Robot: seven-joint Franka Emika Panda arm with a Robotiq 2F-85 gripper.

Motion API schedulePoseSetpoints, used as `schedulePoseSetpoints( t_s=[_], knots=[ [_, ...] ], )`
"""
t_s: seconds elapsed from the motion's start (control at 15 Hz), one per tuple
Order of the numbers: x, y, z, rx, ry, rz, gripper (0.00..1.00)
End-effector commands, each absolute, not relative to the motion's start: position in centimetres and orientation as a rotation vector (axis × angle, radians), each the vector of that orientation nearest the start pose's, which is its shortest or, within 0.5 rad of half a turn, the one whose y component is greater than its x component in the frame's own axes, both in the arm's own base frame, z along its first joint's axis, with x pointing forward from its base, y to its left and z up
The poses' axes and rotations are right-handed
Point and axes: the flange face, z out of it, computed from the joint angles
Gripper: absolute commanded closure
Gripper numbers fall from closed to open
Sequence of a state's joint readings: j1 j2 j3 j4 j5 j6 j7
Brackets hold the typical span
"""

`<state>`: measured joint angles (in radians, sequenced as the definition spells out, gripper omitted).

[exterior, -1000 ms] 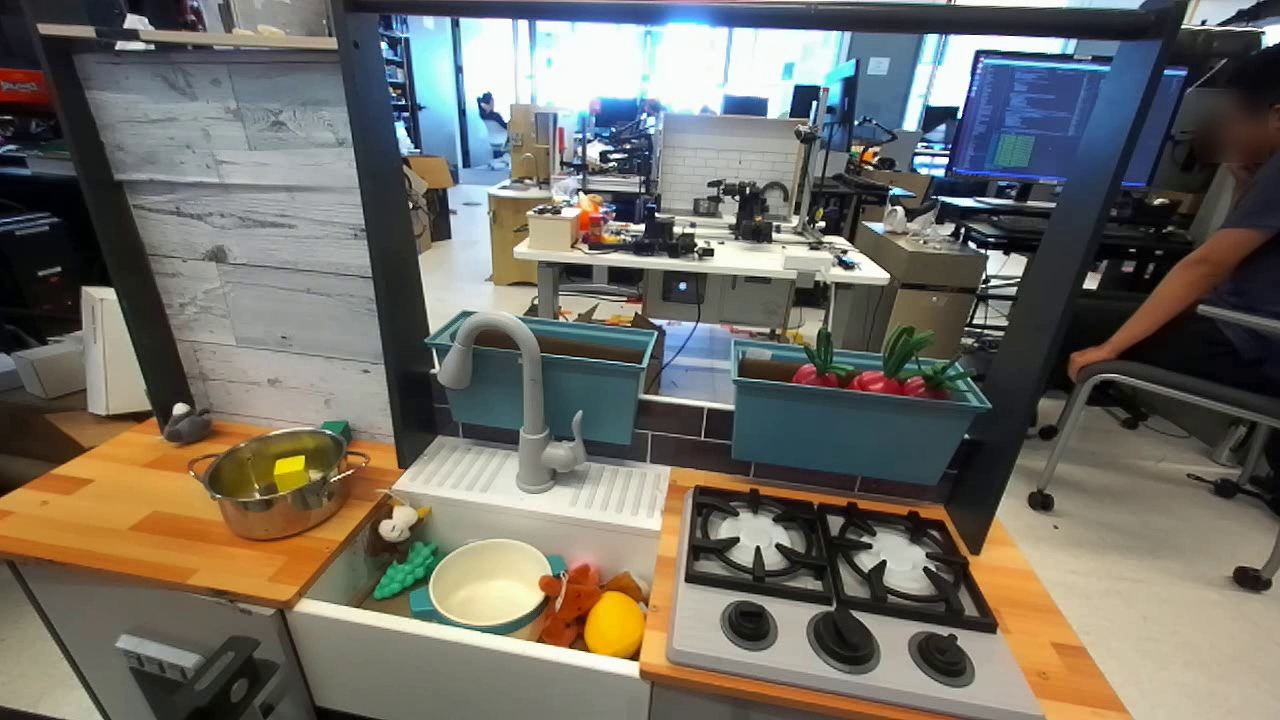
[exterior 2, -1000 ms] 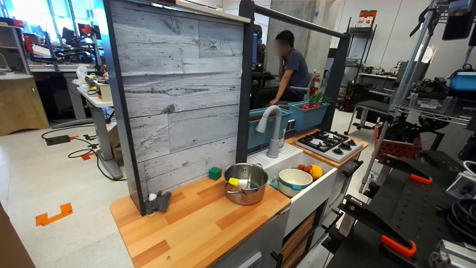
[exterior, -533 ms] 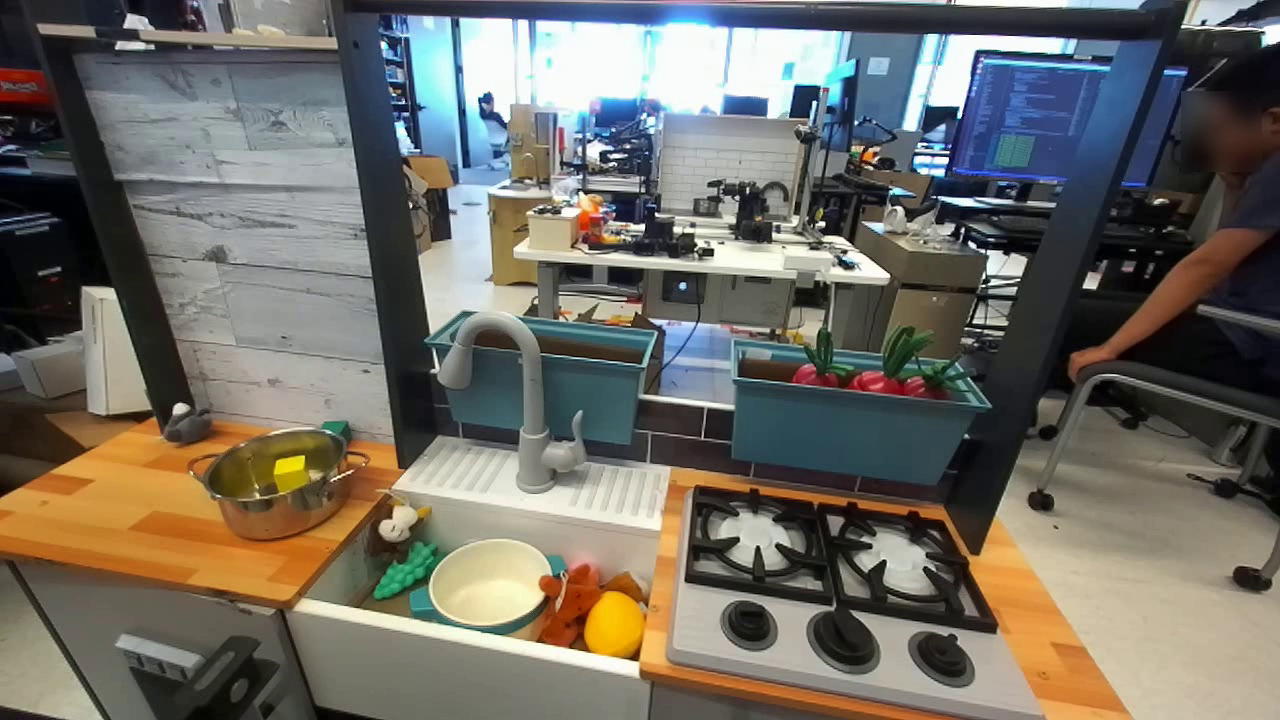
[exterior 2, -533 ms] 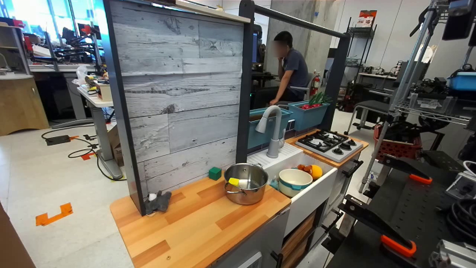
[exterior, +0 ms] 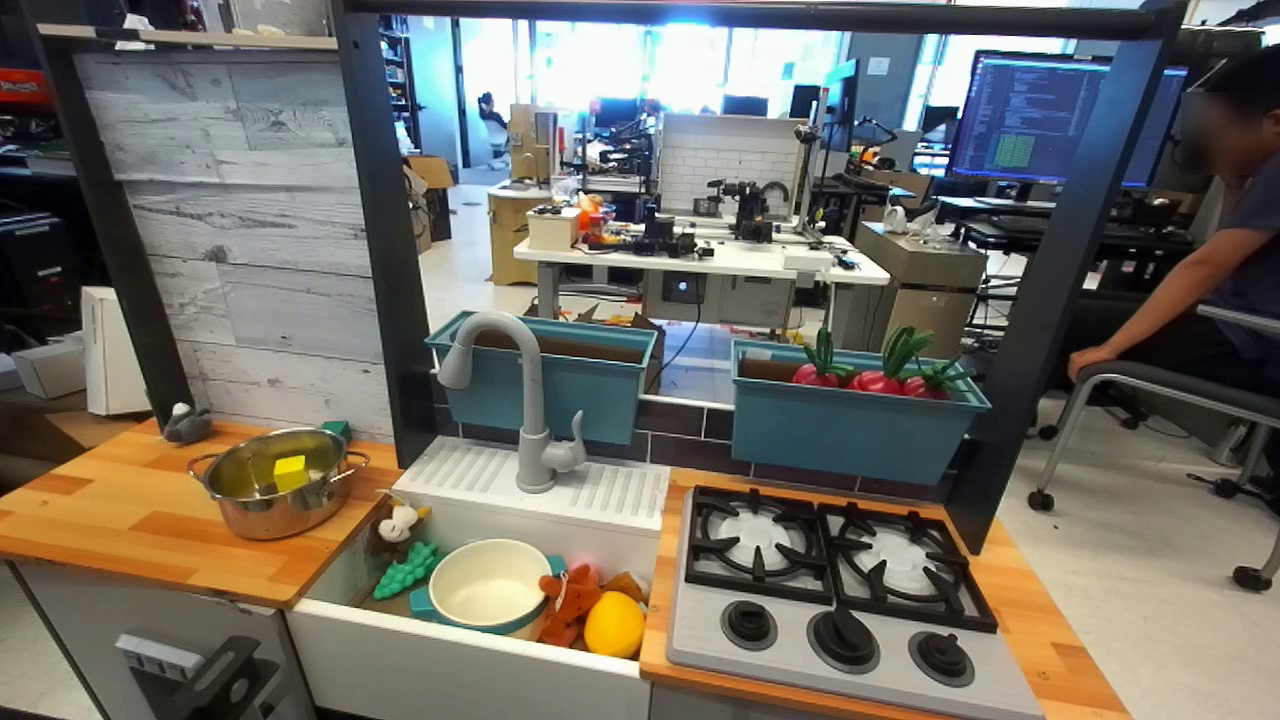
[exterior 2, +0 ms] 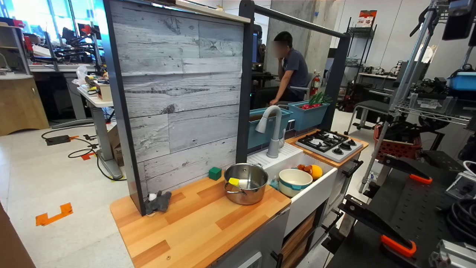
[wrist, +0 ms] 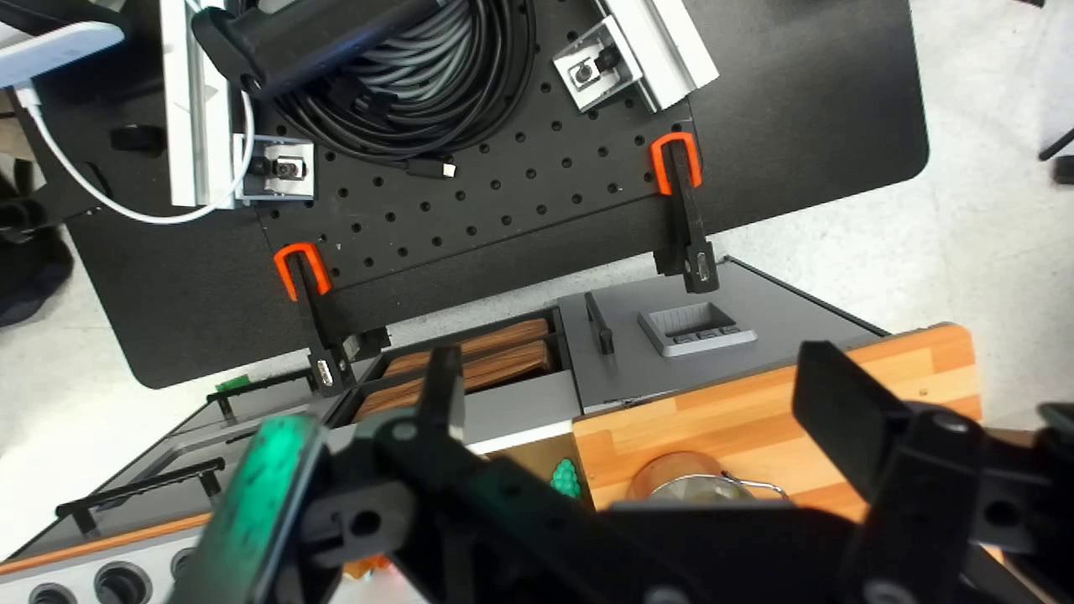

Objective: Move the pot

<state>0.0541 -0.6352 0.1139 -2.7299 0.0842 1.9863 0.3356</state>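
Note:
The silver metal pot [exterior: 285, 517] with two handles stands on the left wooden counter [exterior: 100, 500]. It also stands on the counter in an exterior view [exterior 2: 247, 197]. A yellow block [exterior: 290, 472] lies inside it and also shows in an exterior view [exterior 2: 233, 181]. In the wrist view the pot [wrist: 684, 470] is partly hidden behind the gripper body. My gripper [wrist: 631, 361] is open, with its two fingers wide apart and nothing between them. It is above the kitchen and apart from the pot. Only the second exterior view shows the gripper.
A white sink [exterior: 470, 660] beside the pot holds a white bowl [exterior: 490, 585], green grapes and toys. A faucet [exterior: 530, 400] rises behind it. A stove [exterior: 850, 600] is right of the sink. A green cube [exterior 2: 215, 173] and grey toy [exterior 2: 158, 201] are by the back panel [exterior 2: 186, 93].
The pot and the objects around it have not moved. The seated person's head has shifted slightly.

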Motion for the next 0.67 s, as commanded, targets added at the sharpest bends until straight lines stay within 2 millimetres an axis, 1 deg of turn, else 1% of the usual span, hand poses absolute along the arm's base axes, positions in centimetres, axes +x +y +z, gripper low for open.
schedulePoseSetpoints(
  t_s=[0.0,0.47,0.6],
  knots=[
    [32.41,5.73,39.88,-3.135,0.365,0.173,0.0],
    [32.41,5.73,39.88,-3.135,0.365,0.173,0.0],
    [32.84,5.62,39.7,-3.13,0.361,0.167,0.0]
  ],
)
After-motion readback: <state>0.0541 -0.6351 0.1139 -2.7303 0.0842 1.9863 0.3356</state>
